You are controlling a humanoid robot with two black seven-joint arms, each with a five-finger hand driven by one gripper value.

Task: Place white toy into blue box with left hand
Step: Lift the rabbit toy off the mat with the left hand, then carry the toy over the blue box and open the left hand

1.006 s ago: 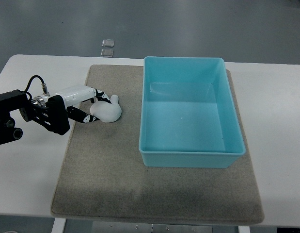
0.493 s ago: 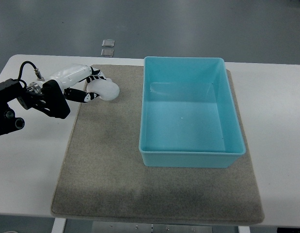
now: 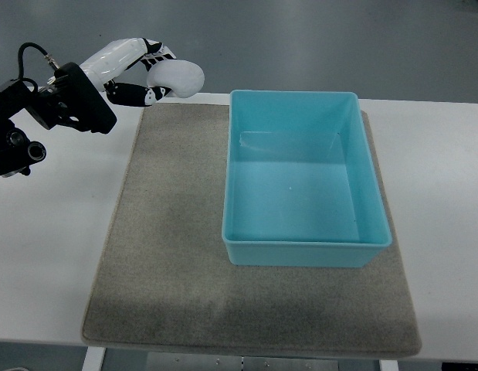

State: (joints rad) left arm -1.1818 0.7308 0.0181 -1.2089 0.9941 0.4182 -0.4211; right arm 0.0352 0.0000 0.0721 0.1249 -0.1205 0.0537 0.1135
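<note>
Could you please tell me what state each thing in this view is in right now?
Left hand: fingers shut on the toy, raised at the table's far left edge.
Rounded white toy: held aloft, not in the box.
Rectangular blue plastic box: upright, open, empty, on the mat.
Grey felt mat: flat on the white table.

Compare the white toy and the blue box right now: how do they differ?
The white toy is small, rounded and held up in the left robot hand; the blue box is large, rectangular and rests on the grey mat. The toy is solid white; the box is open-topped and empty.
</note>
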